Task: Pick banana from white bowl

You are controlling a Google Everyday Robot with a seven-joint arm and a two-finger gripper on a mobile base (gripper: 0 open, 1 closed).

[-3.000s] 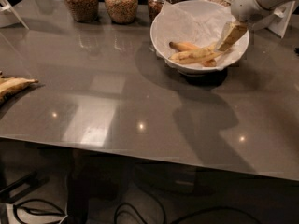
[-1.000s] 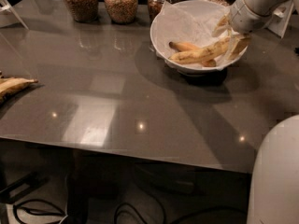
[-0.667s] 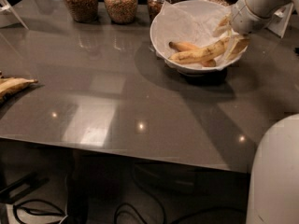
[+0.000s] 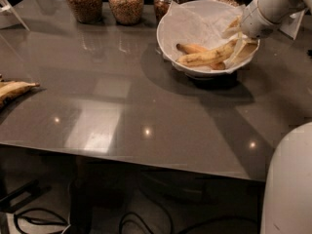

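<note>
Nearest the camera, at the lower right corner, a rounded white part of the robot (image 4: 290, 179) is seen, and dark cables (image 4: 146, 223) are seen on the floor beneath the desk (image 4: 146, 111). On the glossy grey desk three bananas are counted in all. One flattened, browned-yellow banana (image 4: 12, 89) is laid alone at the left edge, well apart from everything else. Farther back, right of centre, one white bowl (image 4: 165, 38) lined with crinkled white paper is set, and the other two bananas are held in it. The speckled long yellow banana (image 4: 204, 58) is laid across the bowl's floor, with a shorter orange-toned banana (image 4: 191, 48) just behind it. The claw (image 4: 237, 39) is positioned inside the bowl at its right rim, at the long yellow banana's right end; it is partly open. Along the far edge four glass jars (image 4: 126, 3) with brown contents are lined up, the two on the right partly hidden by the bowl.
</note>
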